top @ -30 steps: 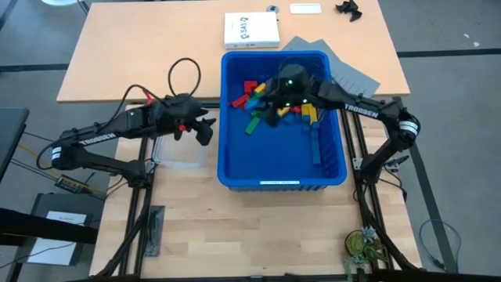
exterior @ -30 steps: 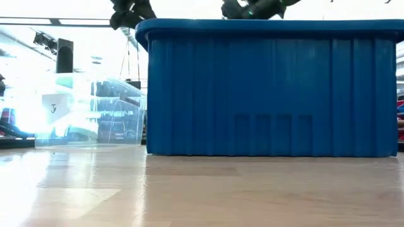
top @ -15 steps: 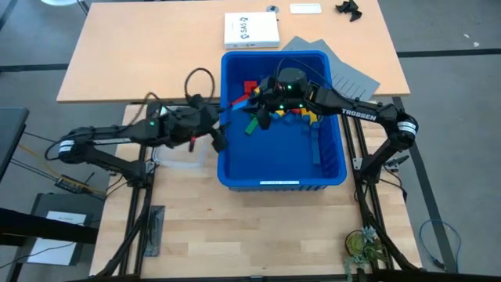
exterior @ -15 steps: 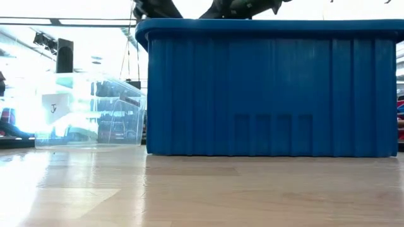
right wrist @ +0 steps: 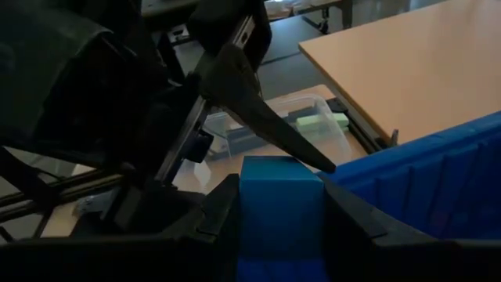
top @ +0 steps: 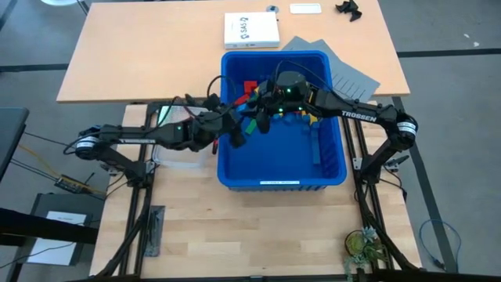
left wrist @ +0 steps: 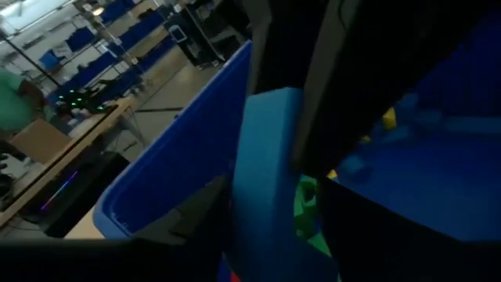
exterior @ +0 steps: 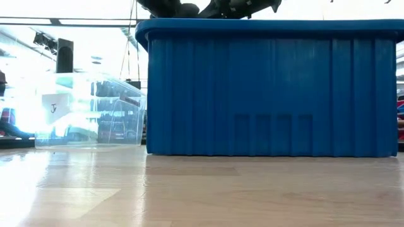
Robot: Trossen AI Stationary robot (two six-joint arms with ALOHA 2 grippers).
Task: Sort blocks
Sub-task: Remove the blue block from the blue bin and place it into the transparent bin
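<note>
Right claw (right wrist: 279,189) is pinching a blue block (right wrist: 280,200) by two opposite sides and holds it raised over the left part of the blue bin (top: 282,182), above the other blocks (top: 249,88) heaped at the bin's far end. The left claw (top: 233,135) has reached over the bin's left wall and sits right at that block; it is half open, with the block between its jaws; whether it is closing cannot be told, though one dark tip lies just beside the block's top edge. This looks like a handover, so the step in hand is probably passing the block across. To do it well, the right claw should hold steady and level while the left one squares up to the two free faces and takes them near the middle. The right should let go only once the other grip is firm. The lift afterwards must clear the bin wall before heading left to the clear tub (top: 176,160) on the table (top: 258,235).
</note>
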